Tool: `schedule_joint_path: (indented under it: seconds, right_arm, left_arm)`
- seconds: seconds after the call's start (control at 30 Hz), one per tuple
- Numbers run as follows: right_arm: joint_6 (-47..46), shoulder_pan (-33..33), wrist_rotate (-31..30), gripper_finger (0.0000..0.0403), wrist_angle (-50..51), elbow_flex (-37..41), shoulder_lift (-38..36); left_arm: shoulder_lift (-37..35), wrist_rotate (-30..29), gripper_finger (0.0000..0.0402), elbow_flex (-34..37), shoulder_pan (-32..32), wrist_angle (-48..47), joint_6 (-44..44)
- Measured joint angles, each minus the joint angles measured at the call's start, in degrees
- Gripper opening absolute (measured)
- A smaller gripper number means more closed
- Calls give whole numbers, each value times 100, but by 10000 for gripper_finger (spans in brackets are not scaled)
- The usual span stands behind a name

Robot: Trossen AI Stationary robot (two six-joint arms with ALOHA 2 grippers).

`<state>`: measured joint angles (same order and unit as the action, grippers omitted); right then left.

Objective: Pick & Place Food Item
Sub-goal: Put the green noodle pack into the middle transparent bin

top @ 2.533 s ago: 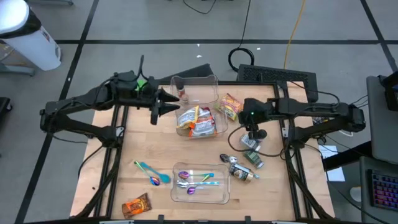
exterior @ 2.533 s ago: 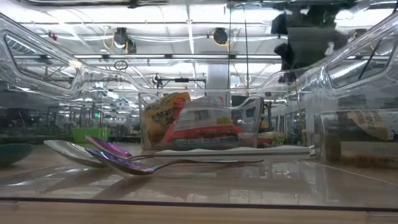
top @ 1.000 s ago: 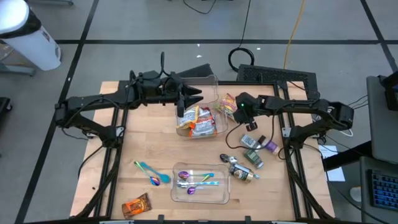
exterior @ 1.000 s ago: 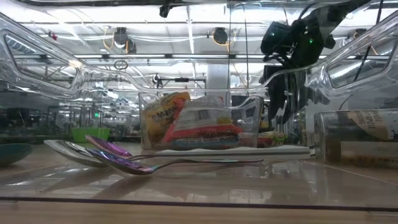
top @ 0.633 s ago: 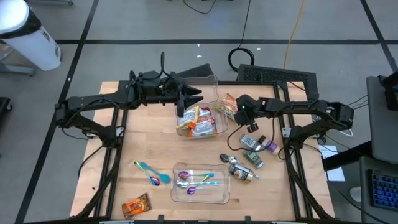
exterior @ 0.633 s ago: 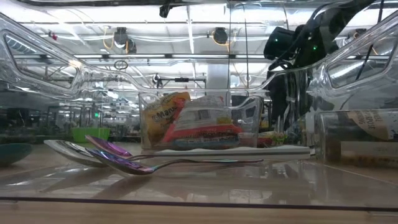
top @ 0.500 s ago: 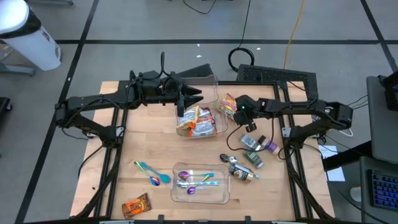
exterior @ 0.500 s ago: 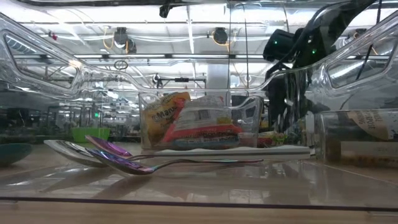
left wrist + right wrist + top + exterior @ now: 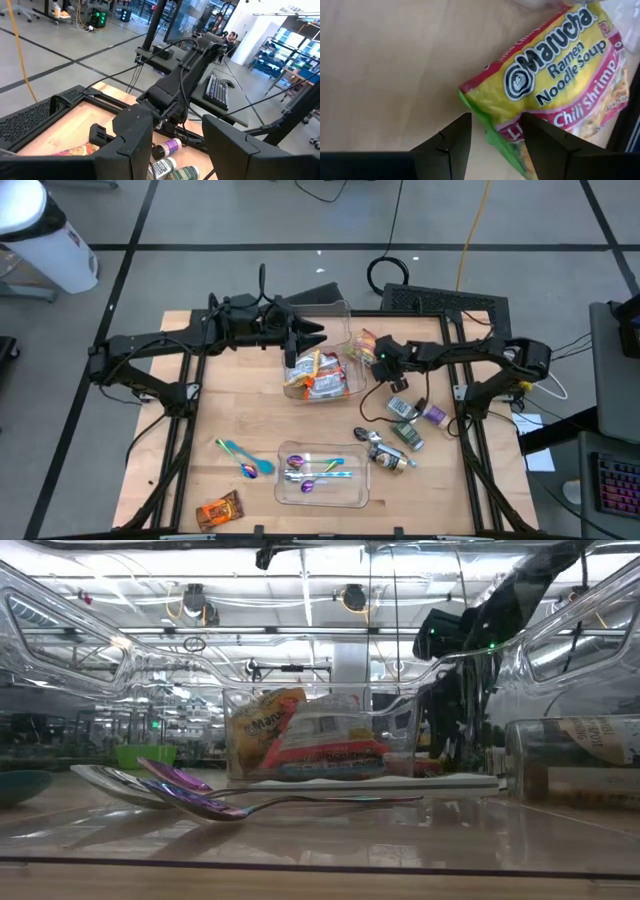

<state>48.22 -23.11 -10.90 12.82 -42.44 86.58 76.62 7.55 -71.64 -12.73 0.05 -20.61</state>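
Note:
A yellow-and-red ramen noodle packet (image 9: 366, 343) lies flat on the wooden table, just right of a clear container (image 9: 335, 315). The right wrist view shows the packet's printed face (image 9: 555, 65) close up. My right gripper (image 9: 374, 358) slants down over it, open (image 9: 492, 135), with its fingers on either side of the packet's green end and apart from it. My left gripper (image 9: 318, 336) hangs level above the container's far left part, open and empty (image 9: 177, 145). Several more packets (image 9: 322, 375) lie inside the container, which also shows in the low view (image 9: 320, 745).
Small bottles (image 9: 404, 420) and a jar (image 9: 388, 452) lie near the right gripper's cable. A clear tray with spoons (image 9: 320, 477) sits near the front edge. Two loose spoons (image 9: 245, 458) and a brown snack packet (image 9: 220, 510) lie at the front left.
My right gripper has come down toward the ramen packet beside the container and tipped a little steeper, its fingers staying open. The packet has kept its place.

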Motion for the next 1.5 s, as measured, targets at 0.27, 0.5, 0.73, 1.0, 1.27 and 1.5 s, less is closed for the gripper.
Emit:
schedule_joint_path:
  seconds: [0.27,0.5,0.73,1.0,1.27,1.5]
  right_arm:
    - [-523,-4,-140,103,-473,2,82]
    - [-688,-2,-292,9,-491,2,79]
    - [-859,-3,-413,4,-264,4,-347]
    - [-1332,-2,-409,3,501,2,-1624]
    - [-2626,-2,-365,1,1517,-187,-3030]
    - [-4169,-3,135,1,1626,-744,-3672]
  left_arm:
    - [-2,-4,177,0,0,-33,-43]
    - [-2,-7,177,0,0,-42,-25]
    - [-2,-12,177,0,0,-125,-10]
    - [-2,-15,177,0,0,-164,60]
    - [-2,-31,177,0,-22,-157,237]
    - [-2,-72,177,0,-160,16,207]
